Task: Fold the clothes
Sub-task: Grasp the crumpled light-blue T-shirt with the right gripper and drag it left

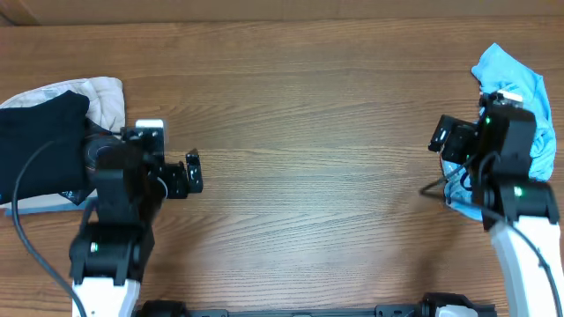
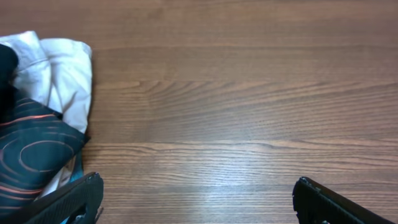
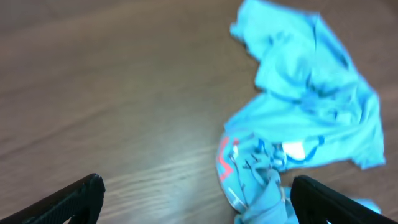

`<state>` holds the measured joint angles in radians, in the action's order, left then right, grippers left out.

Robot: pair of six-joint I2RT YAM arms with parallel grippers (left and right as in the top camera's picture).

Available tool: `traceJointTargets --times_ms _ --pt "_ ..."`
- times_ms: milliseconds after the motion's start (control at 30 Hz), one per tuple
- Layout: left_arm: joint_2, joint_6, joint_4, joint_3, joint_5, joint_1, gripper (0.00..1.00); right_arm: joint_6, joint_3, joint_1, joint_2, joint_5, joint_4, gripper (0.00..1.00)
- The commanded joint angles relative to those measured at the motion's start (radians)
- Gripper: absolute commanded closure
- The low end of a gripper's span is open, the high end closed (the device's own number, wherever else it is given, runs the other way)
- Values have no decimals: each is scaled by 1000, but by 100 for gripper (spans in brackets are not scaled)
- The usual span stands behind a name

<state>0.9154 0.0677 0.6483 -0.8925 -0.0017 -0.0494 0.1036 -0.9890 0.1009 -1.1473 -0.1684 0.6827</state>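
The sky-blue T-shirt [image 1: 515, 84] lies crumpled at the table's right edge, partly under my right arm. In the right wrist view it [image 3: 311, 106] is bunched, with red and white print showing near the bottom. My right gripper [image 3: 198, 199] is open above the table, its right finger over the shirt's lower part; it holds nothing. My left gripper [image 2: 196, 199] is open and empty over bare wood at the left of the table [image 1: 189, 172].
A black folded garment [image 1: 40, 145] lies on a beige folded garment [image 1: 101, 97] at the far left, just behind my left arm. They also show in the left wrist view, the black one [image 2: 31, 152] and the beige one [image 2: 62, 78]. The wooden table [image 1: 308, 158] spans between the arms.
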Motion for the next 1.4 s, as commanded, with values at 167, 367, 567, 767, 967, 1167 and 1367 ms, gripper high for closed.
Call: traceJointTargets --times_ms 167,367,567,767,967,1167,1367 --pt "145 -8 21 -38 34 8 0 224 -29 227 -215 40 106 2" --pt "160 -8 14 -38 47 8 0 223 -25 256 -340 35 89 17" --pt "160 -8 22 -38 49 8 0 224 -25 256 -455 35 60 33" --pt "160 -8 21 -38 64 8 0 223 -32 256 -475 45 48 85" --pt "160 -8 16 -38 66 8 0 137 -217 235 -374 255 182 96" --pt "160 -8 -6 -38 66 8 0 -28 -362 66 -290 375 268 96" --pt "160 -8 -19 -38 66 8 0 -31 -358 -214 -302 388 311 96"
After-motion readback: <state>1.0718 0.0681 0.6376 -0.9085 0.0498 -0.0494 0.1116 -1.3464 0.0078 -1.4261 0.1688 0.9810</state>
